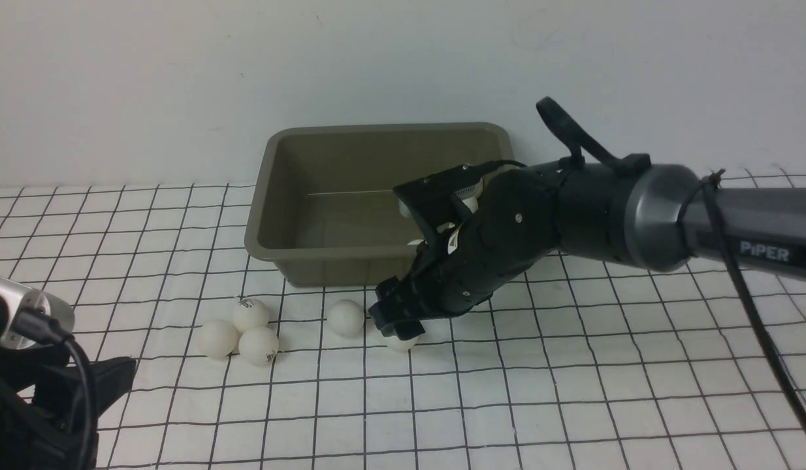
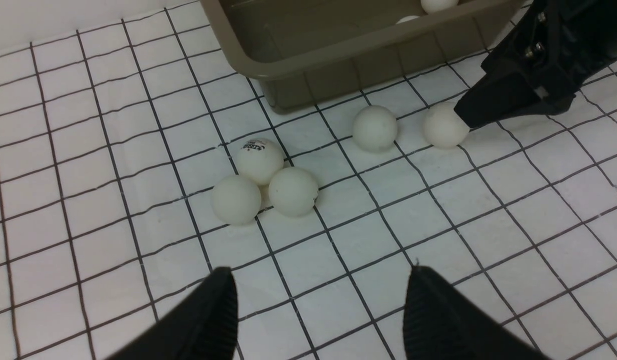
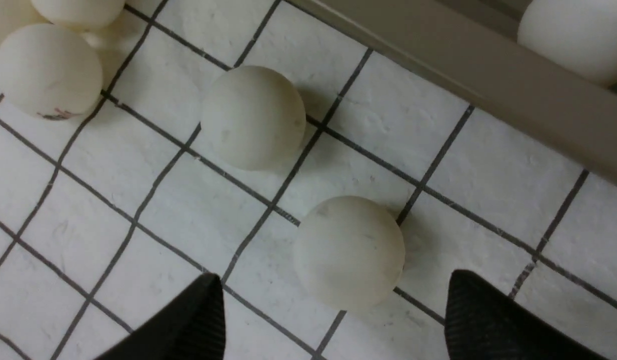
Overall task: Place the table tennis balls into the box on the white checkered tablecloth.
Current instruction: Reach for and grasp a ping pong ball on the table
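The right gripper hangs, jaws apart, over 1 ball on the cloth, just near of the box. Left of it lie a lone ball, then a cluster of 3. The left gripper, near left, gapes empty.

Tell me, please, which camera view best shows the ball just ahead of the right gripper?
The right wrist view: the ball lies large and unobstructed on the tablecloth, just ahead of the open right gripper. The left wrist view shows it small, beside a fingertip; the front view hides most of it under the gripper.
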You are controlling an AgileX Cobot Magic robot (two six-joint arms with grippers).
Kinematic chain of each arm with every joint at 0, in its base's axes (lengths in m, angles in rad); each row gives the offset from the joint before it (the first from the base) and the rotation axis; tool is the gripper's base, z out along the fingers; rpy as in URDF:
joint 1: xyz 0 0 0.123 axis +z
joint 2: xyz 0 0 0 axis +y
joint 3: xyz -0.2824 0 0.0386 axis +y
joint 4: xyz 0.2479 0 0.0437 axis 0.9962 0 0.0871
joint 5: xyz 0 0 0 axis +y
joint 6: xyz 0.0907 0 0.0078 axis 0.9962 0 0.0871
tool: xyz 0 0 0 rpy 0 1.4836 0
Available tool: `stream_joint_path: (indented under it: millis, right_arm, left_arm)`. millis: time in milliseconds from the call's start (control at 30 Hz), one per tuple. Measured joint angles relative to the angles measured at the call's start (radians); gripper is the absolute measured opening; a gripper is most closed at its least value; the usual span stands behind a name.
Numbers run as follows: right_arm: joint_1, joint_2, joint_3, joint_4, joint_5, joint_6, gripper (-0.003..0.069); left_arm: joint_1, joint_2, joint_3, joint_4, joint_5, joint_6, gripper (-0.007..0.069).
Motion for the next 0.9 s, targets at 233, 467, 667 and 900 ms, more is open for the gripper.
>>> stream_joint_path:
  millis: [233,467,667,900]
  right_arm:
    - [0.000,0.032,0.000,0.020,-0.048,0.003,0.0530]
    - [0.000,0.085,0.000,0.026,-0.071,0.003,0.0530]
    - [0.000,0.106,0.000,0.039,-0.102,-0.013,0.0530]
    - [0.000,0.110,0.000,0.076,-0.113,-0.024,0.0446]
  left_arm:
    - [0.000,0.000,0.000,0.000,0.000,0.000,0.0405]
    - [0.000,0.000,0.000,0.000,0.000,0.000,0.0405]
    - [0.000,0.000,0.000,0.000,0.001,0.000,0.0405]
    - [0.000,0.000,0.000,0.000,0.001,0.000,0.0405]
